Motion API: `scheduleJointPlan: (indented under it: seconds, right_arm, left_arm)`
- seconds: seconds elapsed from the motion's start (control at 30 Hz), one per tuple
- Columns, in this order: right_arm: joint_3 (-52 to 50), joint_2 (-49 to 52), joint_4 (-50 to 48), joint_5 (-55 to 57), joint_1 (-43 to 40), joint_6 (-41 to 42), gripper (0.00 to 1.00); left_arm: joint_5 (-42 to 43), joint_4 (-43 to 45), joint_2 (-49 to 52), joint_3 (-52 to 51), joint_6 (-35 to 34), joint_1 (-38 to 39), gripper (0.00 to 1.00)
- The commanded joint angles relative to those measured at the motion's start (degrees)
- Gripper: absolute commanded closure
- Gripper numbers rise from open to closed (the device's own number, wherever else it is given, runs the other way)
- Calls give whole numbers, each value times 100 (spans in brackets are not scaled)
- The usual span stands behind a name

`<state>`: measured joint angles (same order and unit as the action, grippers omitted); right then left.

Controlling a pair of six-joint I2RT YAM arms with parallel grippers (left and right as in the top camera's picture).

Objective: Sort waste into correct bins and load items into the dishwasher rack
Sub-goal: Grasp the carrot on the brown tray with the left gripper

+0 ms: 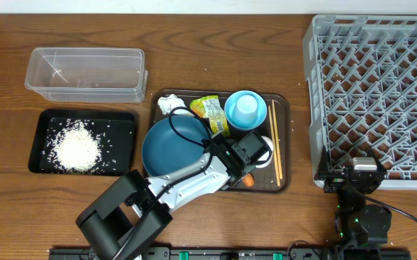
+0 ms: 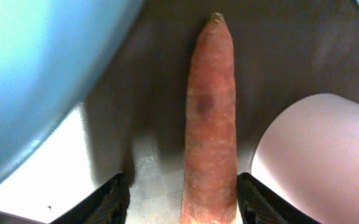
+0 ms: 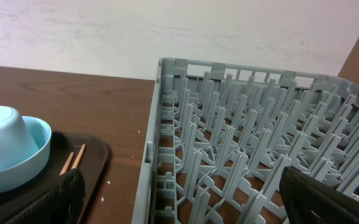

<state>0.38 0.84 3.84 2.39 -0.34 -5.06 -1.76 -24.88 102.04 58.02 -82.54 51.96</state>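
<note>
An orange carrot [image 2: 210, 118] lies on the brown tray, its tip pointing away from the camera. My left gripper [image 2: 184, 190] is down over it with one finger on each side. The right finger rests against the carrot and a gap shows at the left finger [image 2: 114, 199]. From overhead the carrot [image 1: 248, 181] peeks out under that gripper [image 1: 250, 172], between the dark-blue plate [image 1: 168, 144] and the whitish cup [image 1: 267, 150]. My right gripper [image 3: 185, 193] hangs open at the near edge of the dishwasher rack [image 3: 247, 124], holding nothing.
The brown tray [image 1: 284, 101] also holds a tissue [image 1: 168, 106], a wrapper [image 1: 212, 112], chopsticks [image 1: 276, 141] and a light-blue cup [image 1: 246, 107] upside down in a bowl [image 1: 231, 119]. Rice [image 1: 74, 148] lies in the black tray [image 1: 42, 123]. The clear tub [image 1: 85, 72] stands behind it.
</note>
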Motion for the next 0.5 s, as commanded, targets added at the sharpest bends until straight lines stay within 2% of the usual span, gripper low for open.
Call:
scheduleJointPlan:
  seconds: [0.0, 0.47]
  right_arm:
    - [-7, -9, 22, 37, 138, -57, 1]
    - [-7, -9, 22, 37, 138, -59, 1]
  left_arm:
    - [-201, -28, 138, 103, 37, 2, 48]
    - [-328, 254, 267, 103, -33, 2, 51]
